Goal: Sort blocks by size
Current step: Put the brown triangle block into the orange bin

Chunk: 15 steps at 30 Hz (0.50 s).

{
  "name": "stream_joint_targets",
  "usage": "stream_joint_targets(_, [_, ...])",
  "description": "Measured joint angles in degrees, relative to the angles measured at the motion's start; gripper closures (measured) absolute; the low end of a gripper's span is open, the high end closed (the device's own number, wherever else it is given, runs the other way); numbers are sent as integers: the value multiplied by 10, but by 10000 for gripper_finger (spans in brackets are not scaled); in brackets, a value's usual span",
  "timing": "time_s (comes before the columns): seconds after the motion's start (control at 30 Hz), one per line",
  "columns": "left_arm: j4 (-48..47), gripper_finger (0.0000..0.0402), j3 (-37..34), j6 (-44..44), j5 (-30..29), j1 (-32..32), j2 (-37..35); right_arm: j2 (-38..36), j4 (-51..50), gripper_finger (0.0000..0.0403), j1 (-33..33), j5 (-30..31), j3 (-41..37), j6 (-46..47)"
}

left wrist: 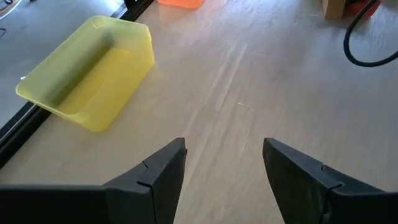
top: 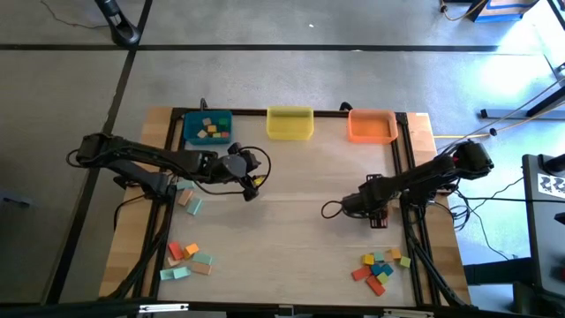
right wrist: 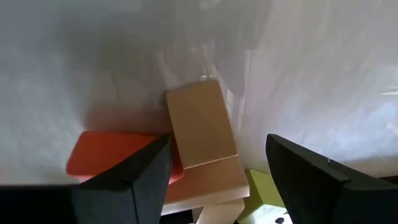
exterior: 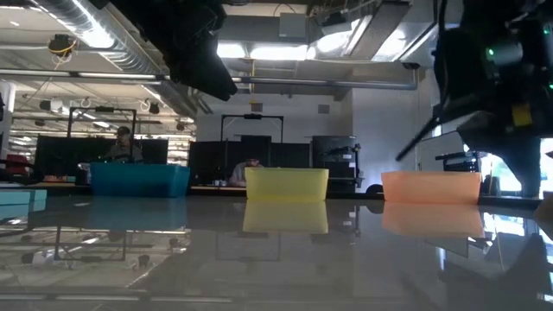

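Note:
My right gripper points steeply down at the table's right side and is open. In its wrist view a tan block lies between the two fingers, tilted on another tan piece. An orange block and a green block lie beside it. I cannot see the fingers touching any of them. My left gripper hangs open over bare table at centre left. More blocks lie at near right, near left and left, and some in the blue bin.
Three bins stand in a row along the far edge: the blue one, a yellow one and an orange one. A black frame borders the table. A dark cable loops beside my right gripper. The table's middle is bare and pale grey.

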Motion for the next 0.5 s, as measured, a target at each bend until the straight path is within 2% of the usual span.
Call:
stream_joint_targets(0.3, [1, 199, 0, -2, 0, 0, 0, 0, 40, 149, 0, -5, -28, 3])
stream_joint_targets(0.4, [1, 199, 0, -2, 0, 0, 0, 0, 41, 176, 0, -5, -28, 4])
stream_joint_targets(0.5, [2, 199, 0, -2, 0, 0, 0, 0, 50, 228, 0, -4, -28, 5])
